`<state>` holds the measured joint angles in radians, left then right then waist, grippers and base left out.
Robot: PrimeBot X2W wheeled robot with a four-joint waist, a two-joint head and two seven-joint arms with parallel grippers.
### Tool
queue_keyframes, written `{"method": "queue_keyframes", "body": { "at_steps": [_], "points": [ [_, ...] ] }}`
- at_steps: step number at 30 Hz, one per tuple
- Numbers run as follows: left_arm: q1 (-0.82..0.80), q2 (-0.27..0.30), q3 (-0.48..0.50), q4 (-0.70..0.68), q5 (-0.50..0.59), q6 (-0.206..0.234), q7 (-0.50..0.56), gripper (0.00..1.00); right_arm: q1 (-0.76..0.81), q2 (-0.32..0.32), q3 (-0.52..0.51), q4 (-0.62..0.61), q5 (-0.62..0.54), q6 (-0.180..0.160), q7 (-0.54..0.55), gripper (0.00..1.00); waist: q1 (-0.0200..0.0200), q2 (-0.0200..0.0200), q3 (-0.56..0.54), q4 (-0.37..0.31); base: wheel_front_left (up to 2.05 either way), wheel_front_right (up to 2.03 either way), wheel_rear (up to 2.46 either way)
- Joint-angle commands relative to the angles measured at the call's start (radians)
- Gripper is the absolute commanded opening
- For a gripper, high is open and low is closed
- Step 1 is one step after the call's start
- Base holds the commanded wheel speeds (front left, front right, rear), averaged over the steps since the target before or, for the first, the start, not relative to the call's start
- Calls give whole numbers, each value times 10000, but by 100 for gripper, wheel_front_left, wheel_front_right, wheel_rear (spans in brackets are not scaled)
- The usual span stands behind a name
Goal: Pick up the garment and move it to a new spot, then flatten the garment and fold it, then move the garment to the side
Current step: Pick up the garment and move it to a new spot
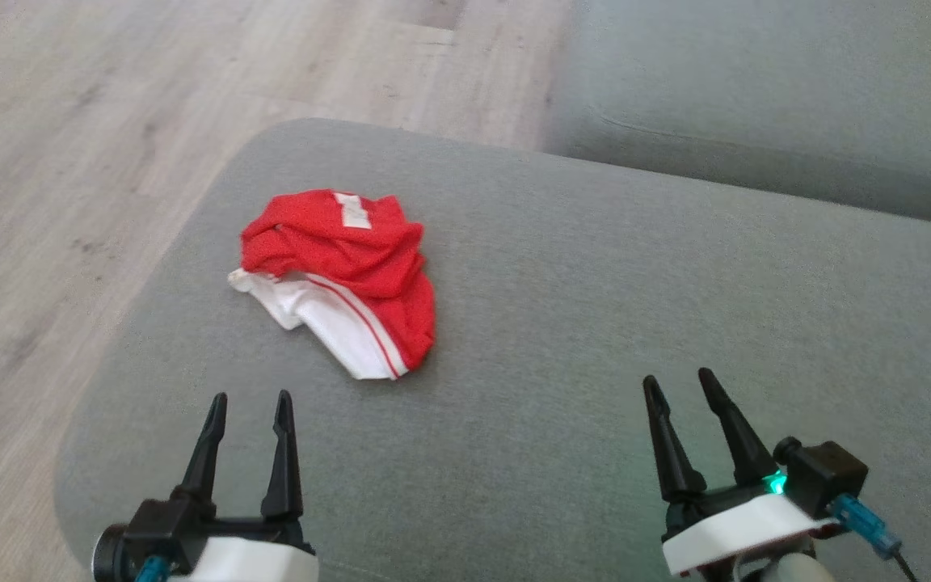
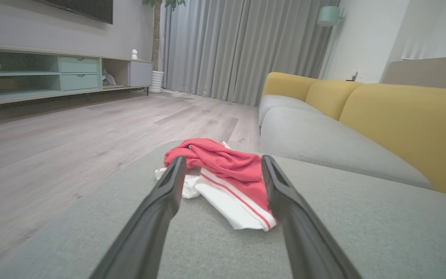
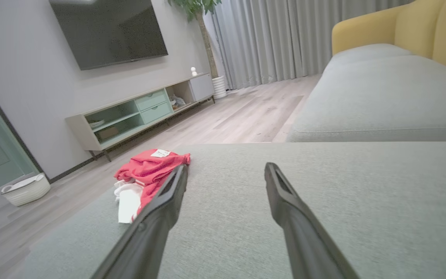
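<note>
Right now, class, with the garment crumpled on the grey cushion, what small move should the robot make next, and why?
Probably reach the left gripper forward toward the red and white garment. It stands open and empty, and the garment lies bunched just ahead of it on the cushion, untouched. The right gripper, also open, is farther off to the side.

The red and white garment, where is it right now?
In the head view the garment lies crumpled on the grey cushion, toward its left side near the floor, ahead of the open left gripper, which is not touching it.
</note>
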<state>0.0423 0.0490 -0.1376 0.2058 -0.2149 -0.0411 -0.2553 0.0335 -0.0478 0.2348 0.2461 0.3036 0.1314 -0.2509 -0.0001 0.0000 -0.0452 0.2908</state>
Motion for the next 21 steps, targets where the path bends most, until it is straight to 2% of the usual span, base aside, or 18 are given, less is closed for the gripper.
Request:
{"method": "queue_keyframes", "body": {
  "at_steps": [1, 10, 15, 21],
  "points": [
    [-288, 12, 328, -264, 87, -39, -65, 100, -289, -24, 292, -279, 84, -7, -108, 100, 1, 0, -158, 374, 0, 0, 0],
    [-195, 12, 358, -118, 113, -139, -65, 100, -366, -24, 434, -249, 203, -7, -108, 100, 1, 0, -83, 556, 0, 0, 0],
    [-781, 109, 202, 472, 231, -322, -49, 100, -648, -24, 467, -363, 166, -7, -108, 100, 1, 0, 601, 83, 0, 0, 0],
    [-2799, 764, -5, 1412, 296, -597, 1063, 100, -1272, -24, 520, -730, 73, -7, -109, 100, 1, 0, 1807, -571, 0, 0, 0]
  ]
}}
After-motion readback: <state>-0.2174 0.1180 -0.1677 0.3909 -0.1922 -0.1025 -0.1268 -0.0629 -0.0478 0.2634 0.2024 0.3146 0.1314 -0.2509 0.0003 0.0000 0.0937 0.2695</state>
